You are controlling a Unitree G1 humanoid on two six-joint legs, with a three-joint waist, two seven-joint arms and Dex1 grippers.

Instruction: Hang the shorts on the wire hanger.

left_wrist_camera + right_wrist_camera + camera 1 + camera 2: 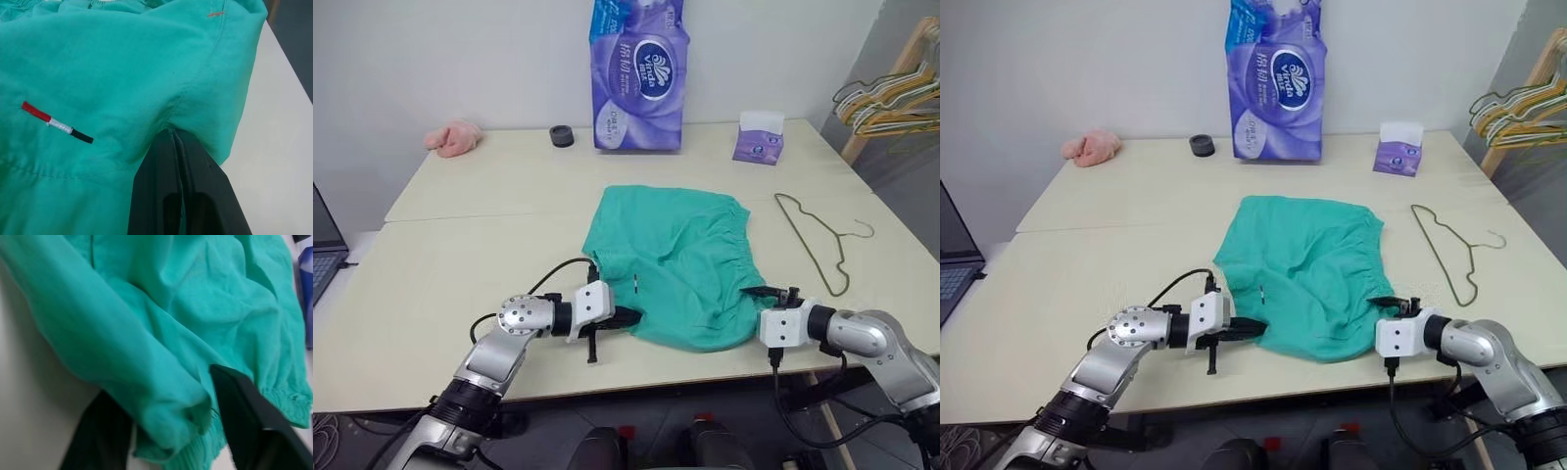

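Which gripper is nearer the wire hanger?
Right. The right gripper is at the shorts' waistband edge, on the side of the wire hanger. The left gripper pinches the shorts' opposite edge, with the whole garment between it and the hanger.

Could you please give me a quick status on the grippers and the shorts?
Left gripper shut on shorts. Right gripper straddling waistband corner. Wire hanger flat on table, untouched.

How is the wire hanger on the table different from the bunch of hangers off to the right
The wire hanger is single, dull olive-grey bare wire, lying flat on the table right of the shorts. The bunch of hangers holds several, yellowish, white and grey, hung on a wooden rack beyond the table's edge. Both kinds are thin, triangular, with hook tops.
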